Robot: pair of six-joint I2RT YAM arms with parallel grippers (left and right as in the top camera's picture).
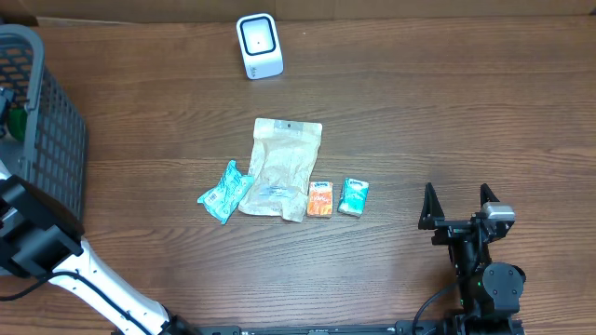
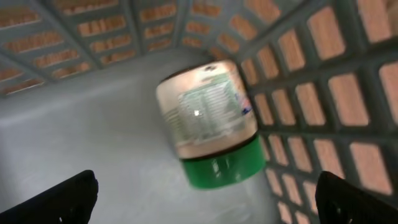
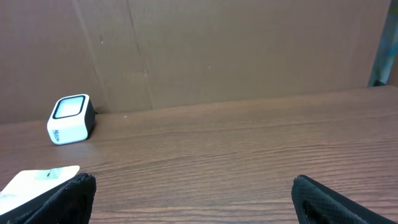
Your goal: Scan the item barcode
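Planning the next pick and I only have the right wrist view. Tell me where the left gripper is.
Observer: The left gripper is down inside the grey basket at the table's left edge, jaws open and holding nothing.
Operator: Say what is in that basket.
Observer: A container with a green lid sits on the basket floor by the mesh wall, not gripped.
Operator: List what lies on the table.
Observer: Four items sit in a row in front of the scanner: a teal pouch, a large tan pouch, a small orange pack and a small teal pack.
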